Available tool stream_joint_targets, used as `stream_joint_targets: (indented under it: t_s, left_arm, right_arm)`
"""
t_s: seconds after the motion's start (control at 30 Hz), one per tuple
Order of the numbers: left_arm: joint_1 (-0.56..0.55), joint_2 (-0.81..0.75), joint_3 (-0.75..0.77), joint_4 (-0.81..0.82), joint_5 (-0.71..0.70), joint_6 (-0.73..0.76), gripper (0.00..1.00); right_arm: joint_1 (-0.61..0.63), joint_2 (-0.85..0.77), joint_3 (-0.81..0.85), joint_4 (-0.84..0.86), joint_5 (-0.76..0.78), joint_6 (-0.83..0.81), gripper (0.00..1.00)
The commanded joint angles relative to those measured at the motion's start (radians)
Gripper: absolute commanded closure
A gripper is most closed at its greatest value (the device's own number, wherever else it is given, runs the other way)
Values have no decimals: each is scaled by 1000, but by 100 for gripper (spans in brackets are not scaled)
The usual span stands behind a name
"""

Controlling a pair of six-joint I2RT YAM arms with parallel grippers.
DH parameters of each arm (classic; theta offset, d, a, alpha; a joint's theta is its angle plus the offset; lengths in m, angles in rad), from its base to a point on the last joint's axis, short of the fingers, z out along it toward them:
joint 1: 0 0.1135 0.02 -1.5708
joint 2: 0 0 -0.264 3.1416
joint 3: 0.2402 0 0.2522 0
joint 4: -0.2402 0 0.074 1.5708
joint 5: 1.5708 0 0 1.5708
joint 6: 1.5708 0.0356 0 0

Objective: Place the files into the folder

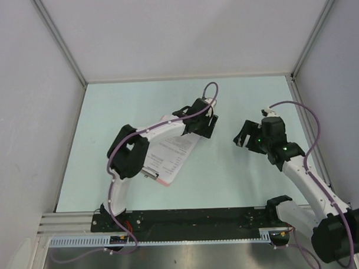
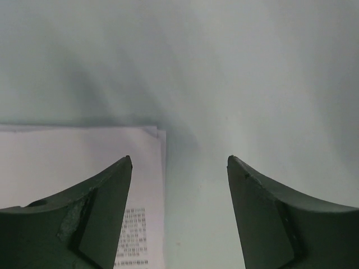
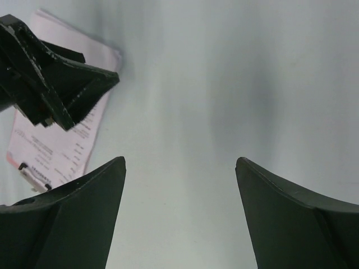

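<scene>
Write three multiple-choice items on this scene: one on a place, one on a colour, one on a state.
1. Where do the files lie?
A) under the left arm
B) by the right arm's base
C) against the back wall

2. What colour is the folder edge showing under the sheets?
A) blue
B) pink
C) green

3. How is the right gripper?
A) shut on a sheet
B) open and empty
C) shut on the clip

Answers:
1 A, the top view shows the left arm stretched over the sheets.
2 B, a pink strip shows along the sheets' near edge.
3 B, its wrist view shows the fingers apart with only bare table between them.
</scene>
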Motion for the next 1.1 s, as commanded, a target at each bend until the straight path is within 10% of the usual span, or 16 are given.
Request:
stream_joint_targets:
  t_s: [0.0, 0.17, 0.7, 1.07]
  left_arm:
    - [8, 119, 170, -34, 1, 101, 25]
    - [11, 197, 235, -131, -59, 82, 26]
    - [163, -154, -324, -78, -59, 51, 34]
    - [197, -275, -397, -126, -202, 48, 29]
  right_arm:
    - [-129, -99, -39, -88, -148, -84, 15]
    - [-169, -139, -39, -70, -243, -70, 15]
    - [-169, -109, -40, -16, -306, -41, 15]
    - [-74, -55, -42, 18, -282, -37, 14]
